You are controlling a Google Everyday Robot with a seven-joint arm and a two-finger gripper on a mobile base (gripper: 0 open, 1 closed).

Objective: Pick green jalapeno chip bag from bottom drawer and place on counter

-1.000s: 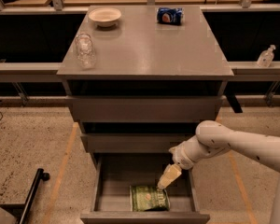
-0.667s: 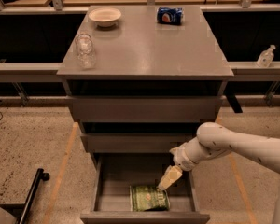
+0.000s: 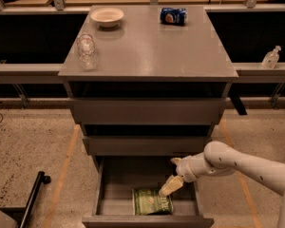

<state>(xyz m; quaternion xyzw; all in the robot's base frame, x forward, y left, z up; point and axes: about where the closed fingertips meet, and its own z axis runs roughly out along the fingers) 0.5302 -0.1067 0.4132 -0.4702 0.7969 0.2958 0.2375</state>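
The green jalapeno chip bag [image 3: 152, 202] lies flat in the front part of the open bottom drawer [image 3: 109, 194]. My gripper [image 3: 170, 186] comes in from the right on a white arm and hangs inside the drawer, just above the bag's upper right corner. The counter [image 3: 152, 46] is the grey top of the drawer cabinet, above the two shut upper drawers.
On the counter stand a white bowl [image 3: 107, 16] at the back left, a clear plastic bottle [image 3: 86, 50] at the left and a crushed blue can [image 3: 173, 15] at the back. A small bottle [image 3: 271, 57] stands on the right ledge. A black pole [image 3: 31, 198] lies on the floor at left.
My gripper has moved slightly lower and left, closer to the chip bag. The bag has not moved.
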